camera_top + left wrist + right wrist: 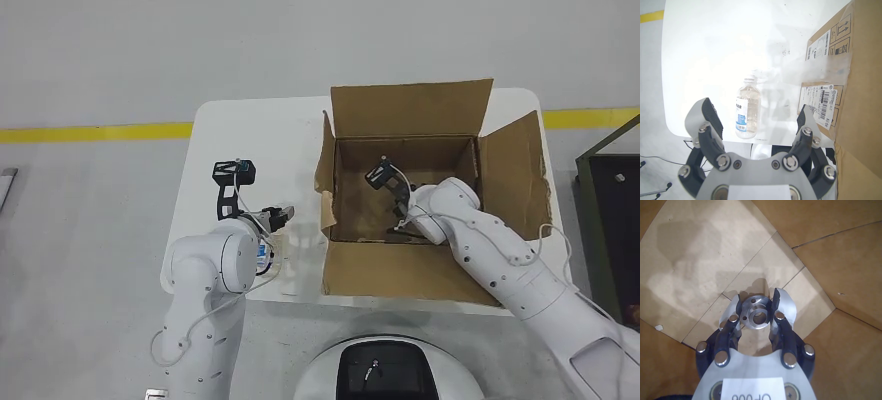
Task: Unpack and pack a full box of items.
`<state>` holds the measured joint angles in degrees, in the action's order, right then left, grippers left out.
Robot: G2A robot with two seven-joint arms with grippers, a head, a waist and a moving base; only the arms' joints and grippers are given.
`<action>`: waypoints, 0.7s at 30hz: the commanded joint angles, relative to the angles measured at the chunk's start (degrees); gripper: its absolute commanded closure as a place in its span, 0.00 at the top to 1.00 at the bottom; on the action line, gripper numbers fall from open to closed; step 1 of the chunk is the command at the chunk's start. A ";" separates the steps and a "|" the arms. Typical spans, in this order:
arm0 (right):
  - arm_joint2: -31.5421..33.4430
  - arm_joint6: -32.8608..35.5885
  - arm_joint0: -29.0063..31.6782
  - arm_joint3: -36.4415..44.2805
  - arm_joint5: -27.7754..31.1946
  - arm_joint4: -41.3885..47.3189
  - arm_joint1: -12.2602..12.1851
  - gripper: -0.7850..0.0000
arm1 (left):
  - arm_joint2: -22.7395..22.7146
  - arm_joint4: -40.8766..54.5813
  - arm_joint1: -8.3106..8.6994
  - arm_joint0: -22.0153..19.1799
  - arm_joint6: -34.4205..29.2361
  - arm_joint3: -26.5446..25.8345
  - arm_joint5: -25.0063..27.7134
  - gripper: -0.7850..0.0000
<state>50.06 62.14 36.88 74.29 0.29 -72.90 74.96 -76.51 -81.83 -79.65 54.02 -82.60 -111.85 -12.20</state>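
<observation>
White table (250, 130) bears open box (410, 110). Inside, right gripper (756, 311) clamps flange (750, 307); left gripper (755, 106) hangs spread wide above bottle (747, 113). Judged unpacking: next, lift flange clear of walls.

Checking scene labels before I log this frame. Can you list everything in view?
cardboard box: one, brown, open, on the table's right part
metal flange: one, silver, inside the box, in the right gripper
bottle: one, clear with a white cap, on the table beside the box's outer wall
table: one, white, on the grey floor
floor line: one, yellow, on the floor behind the table
left gripper: one, black and silver, open, over the bottle
right gripper: one, black and silver, shut on the metal flange, inside the box
</observation>
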 commanded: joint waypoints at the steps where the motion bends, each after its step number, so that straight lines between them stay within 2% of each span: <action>1: 0.35 0.14 0.26 0.44 0.08 -0.30 -0.02 0.41 | 0.00 0.00 0.00 0.00 0.00 0.00 0.00 1.00; 9: 1.78 0.70 1.53 2.26 0.11 -1.45 -0.04 0.40 | 0.00 0.00 0.00 0.00 0.00 0.00 0.00 1.00; 14: 2.28 0.48 1.88 1.68 0.53 -1.66 0.14 0.35 | 0.00 0.00 0.00 0.00 0.00 0.00 0.00 1.00; 21: 2.07 0.30 1.83 0.34 1.15 -1.45 0.63 0.35 | 0.00 0.00 0.00 0.00 0.00 0.00 0.00 1.00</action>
<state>52.20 62.45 38.74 74.81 1.41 -74.36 75.53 -76.51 -81.83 -79.65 54.02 -82.60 -111.85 -12.20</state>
